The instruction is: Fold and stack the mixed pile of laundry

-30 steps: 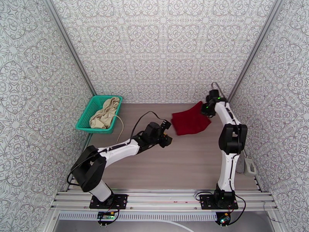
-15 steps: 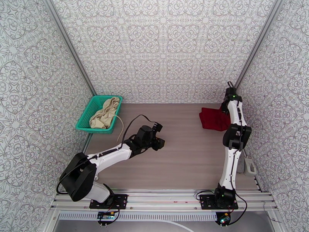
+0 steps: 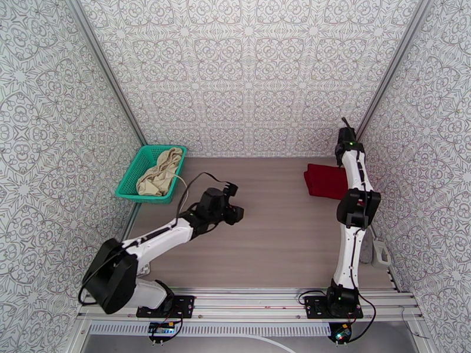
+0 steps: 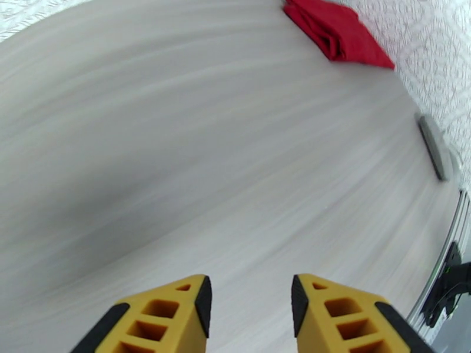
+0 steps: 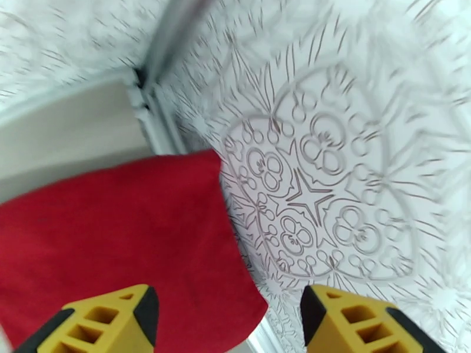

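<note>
The dark red shirt lies folded into a compact rectangle at the back right of the table, close to the right wall; it also appears in the left wrist view. My right gripper hovers above its far right edge, and the right wrist view shows that gripper wide open over the red shirt, holding nothing. The cream-beige garment lies bunched in the teal basket, its white cord trailing onto the table. My left gripper is open over bare tabletop.
Patterned walls close in the table on three sides; the right wall is right beside the shirt. A small grey object sits at the table's right edge. An aluminium rail runs along the front by the arm bases.
The right gripper dragged the red shirt to the back right, let it go and lifted off toward the corner. The left arm drew back to the left.
</note>
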{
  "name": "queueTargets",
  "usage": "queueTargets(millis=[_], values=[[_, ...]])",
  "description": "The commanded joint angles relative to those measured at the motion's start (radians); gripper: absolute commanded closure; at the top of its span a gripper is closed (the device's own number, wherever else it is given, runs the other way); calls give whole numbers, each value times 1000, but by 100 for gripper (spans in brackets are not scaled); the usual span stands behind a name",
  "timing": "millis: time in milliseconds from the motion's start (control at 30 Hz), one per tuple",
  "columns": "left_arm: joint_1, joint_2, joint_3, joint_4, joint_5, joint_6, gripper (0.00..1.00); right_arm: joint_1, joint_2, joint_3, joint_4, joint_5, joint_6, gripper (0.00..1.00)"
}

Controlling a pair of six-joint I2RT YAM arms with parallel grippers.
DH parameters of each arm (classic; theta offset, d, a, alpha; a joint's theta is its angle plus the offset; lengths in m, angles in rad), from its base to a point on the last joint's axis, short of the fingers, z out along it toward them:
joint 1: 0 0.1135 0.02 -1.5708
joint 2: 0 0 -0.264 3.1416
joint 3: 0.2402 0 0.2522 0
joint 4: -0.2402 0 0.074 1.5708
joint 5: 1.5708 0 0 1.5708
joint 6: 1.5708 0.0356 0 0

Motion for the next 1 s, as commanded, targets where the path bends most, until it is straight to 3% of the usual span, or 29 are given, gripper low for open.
queueTargets(millis=[0,200,300,467,667,967], values=[[117,-80,77,-171,-62,-5,58,94,-176,-182,28,-170,106,32],[411,-44,272,-461,-218,27,45,230,-511,-695,295,-491,282,33],[559,21,350,-510,-230,27,42,281,-598,-823,350,-576,348,35],[745,223,505,-584,-268,73,27,361,-654,-900,342,-647,378,38],[841,437,667,-564,-222,123,19,393,-672,-968,343,-685,388,40],[870,694,908,-642,-244,119,16,397,-673,-1014,343,-688,401,41]])
